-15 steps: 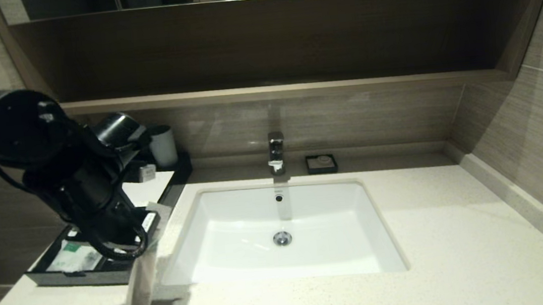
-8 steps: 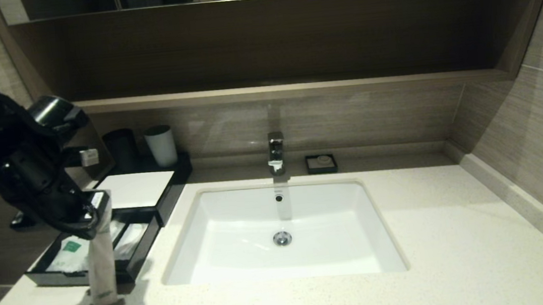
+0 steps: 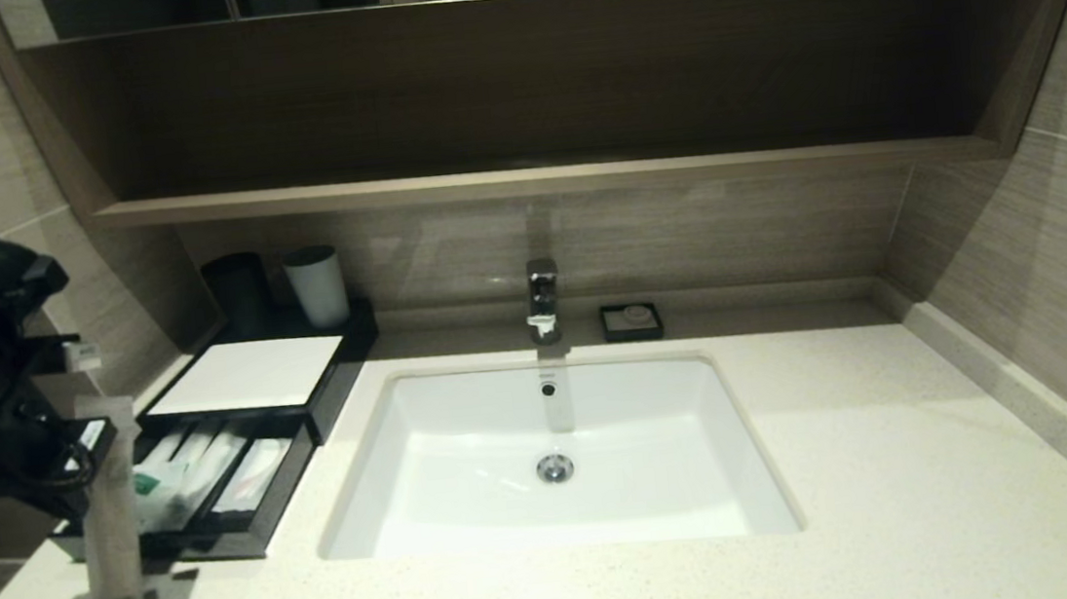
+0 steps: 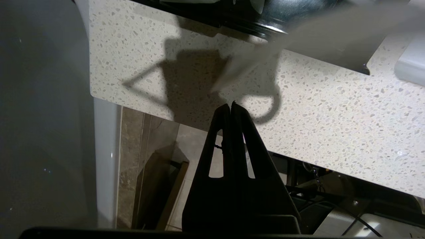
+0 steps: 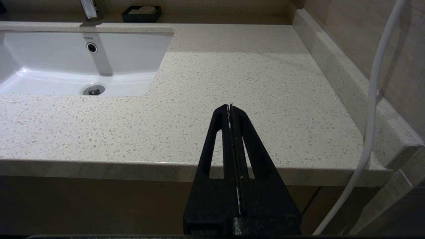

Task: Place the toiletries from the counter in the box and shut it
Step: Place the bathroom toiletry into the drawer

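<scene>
**Left fingers pinch a long packet beside the open box**

On the head view much of my left arm is cut off at the frame edge, and its dark bulk hides where the fingers meet the wrapper. On the wrist camera the left gripper [image 4: 231, 104] shows its fingers pressed together at the tips, and the long packet [image 3: 111, 516] is only a pale blur there. It hangs upright over the tabletop [image 3: 901, 460] near the front left corner, just in front of the box [image 3: 247, 374]. I cannot tell whether its lower end touches the stone.

The packet is slim, translucent white, with a faint green mark low down that is too small to read. The box's drawer [image 3: 275, 515] stands pulled out with more packets [image 3: 202, 463] lying inside it, one with a green patch.

The right gripper [image 5: 230, 106] is parked, fingers together, at the tabletop's front edge. "TOTO" is printed inside the sink [image 5: 49, 63].
</scene>
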Motion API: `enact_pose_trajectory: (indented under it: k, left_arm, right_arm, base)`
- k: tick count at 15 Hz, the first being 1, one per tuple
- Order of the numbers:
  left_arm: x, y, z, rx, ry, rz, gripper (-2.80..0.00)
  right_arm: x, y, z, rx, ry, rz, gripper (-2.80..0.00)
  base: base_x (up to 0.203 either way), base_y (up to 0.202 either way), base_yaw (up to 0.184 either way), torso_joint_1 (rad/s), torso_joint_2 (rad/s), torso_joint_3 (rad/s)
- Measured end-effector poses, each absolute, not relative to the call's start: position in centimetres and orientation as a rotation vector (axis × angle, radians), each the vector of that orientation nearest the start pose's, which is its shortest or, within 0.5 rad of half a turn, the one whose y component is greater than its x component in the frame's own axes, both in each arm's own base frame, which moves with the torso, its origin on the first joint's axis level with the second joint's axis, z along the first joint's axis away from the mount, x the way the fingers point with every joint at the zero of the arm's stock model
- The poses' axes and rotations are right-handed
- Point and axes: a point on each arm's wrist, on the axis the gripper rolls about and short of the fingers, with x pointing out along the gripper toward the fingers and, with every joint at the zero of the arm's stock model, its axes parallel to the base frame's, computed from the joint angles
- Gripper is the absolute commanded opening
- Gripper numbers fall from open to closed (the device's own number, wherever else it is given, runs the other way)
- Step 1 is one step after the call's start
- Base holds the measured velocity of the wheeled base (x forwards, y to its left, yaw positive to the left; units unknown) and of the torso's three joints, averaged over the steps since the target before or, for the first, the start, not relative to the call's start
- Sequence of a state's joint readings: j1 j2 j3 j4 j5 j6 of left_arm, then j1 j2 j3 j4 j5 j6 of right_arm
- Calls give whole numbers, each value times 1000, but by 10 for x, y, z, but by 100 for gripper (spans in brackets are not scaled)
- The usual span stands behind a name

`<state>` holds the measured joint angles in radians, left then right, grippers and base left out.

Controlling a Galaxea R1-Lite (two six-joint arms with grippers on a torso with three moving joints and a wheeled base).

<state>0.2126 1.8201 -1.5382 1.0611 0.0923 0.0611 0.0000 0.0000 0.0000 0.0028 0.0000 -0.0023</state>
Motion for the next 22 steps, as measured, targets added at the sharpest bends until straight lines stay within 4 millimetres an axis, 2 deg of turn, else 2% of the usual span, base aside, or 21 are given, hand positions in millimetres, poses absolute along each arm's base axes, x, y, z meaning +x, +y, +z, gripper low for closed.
enact_pose_trajectory:
  k: [6, 10, 12, 15, 17, 18, 22]
  left_arm:
    - [288, 67, 196, -48, 1414, 203, -280]
    - [288, 66, 194, -47, 1412, 201, -280]
    - [277, 64, 193, -46, 1451, 200, -280]
    - [245, 60, 186, -68, 1586, 195, -280]
    - [222, 62, 174, -96, 1680, 209, -280]
    - [217, 66, 168, -114, 1699, 223, -280]
    - [227, 88, 141, -149, 1685, 278, -280]
  right_arm:
    - [-23, 0, 75, -3, 3, 0, -280]
    - [-23, 0, 75, -3, 3, 0, -280]
    - [-23, 0, 75, -3, 3, 0, -280]
    - [-23, 0, 75, -3, 3, 0, -280]
    - [-23, 0, 75, -3, 3, 0, -280]
    - [-23, 0, 75, -3, 3, 0, -280]
    - [-23, 0, 75, -3, 3, 0, -280]
  base:
    - [0, 0, 0, 0, 0, 0]
    - [0, 0, 0, 0, 0, 0]
    - [0, 0, 0, 0, 0, 0]
    - [0, 0, 0, 0, 0, 0]
    - [0, 0, 0, 0, 0, 0]
    - [0, 0, 0, 0, 0, 0]
    - [0, 0, 0, 0, 0, 0]
